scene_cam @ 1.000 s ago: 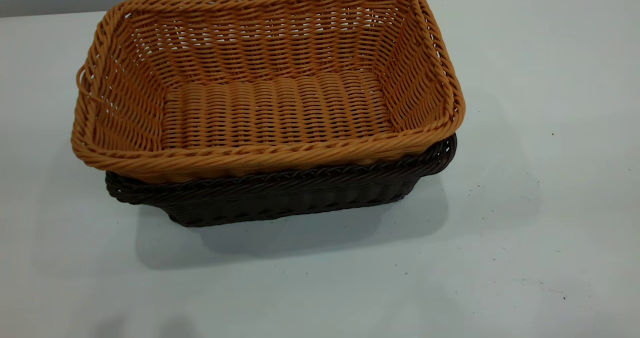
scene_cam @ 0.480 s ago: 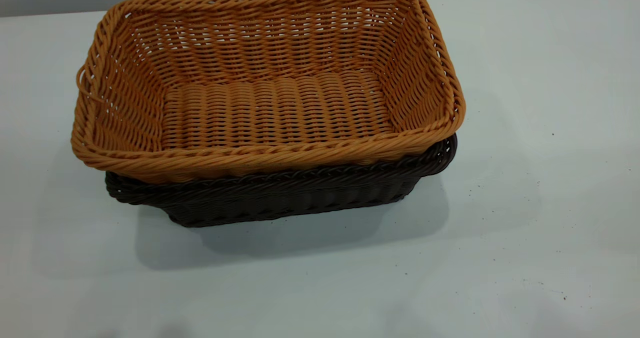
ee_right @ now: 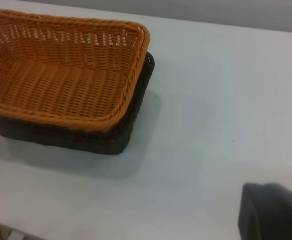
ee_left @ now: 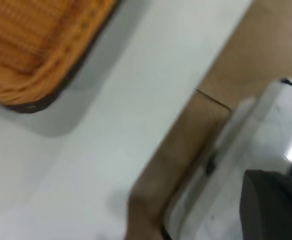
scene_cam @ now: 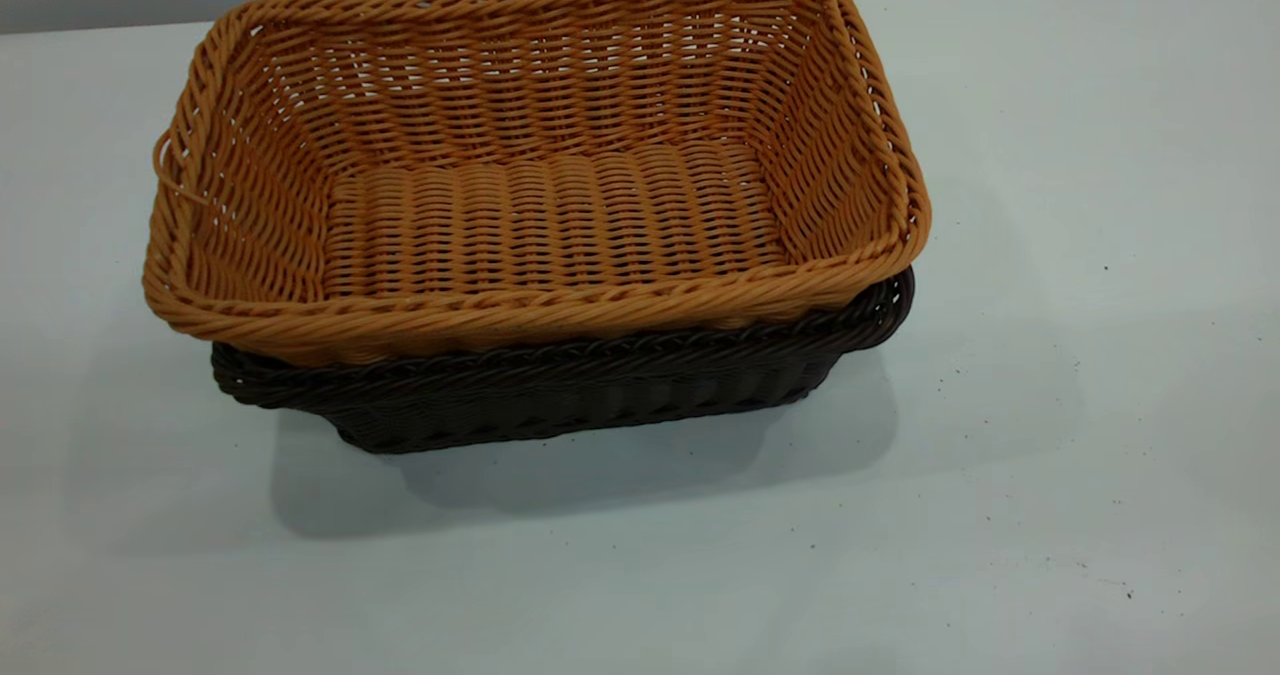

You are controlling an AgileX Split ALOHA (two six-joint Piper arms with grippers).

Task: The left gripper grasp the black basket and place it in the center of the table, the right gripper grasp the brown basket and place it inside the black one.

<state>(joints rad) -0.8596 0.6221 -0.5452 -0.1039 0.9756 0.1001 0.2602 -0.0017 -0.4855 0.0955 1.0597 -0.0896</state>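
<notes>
Brown basket (scene_cam: 540,155) nested in black basket (scene_cam: 560,390); table (scene_cam: 1050,455) open around.

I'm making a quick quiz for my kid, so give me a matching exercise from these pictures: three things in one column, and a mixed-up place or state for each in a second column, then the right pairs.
Column one:
1. brown basket
2. black basket
3. table

Column two:
A. white, flecked with tiny dark specks
B. sits nested on top, open and empty
C. underneath, only its rim and lower wall showing

Pairs: 1-B, 2-C, 3-A
</notes>
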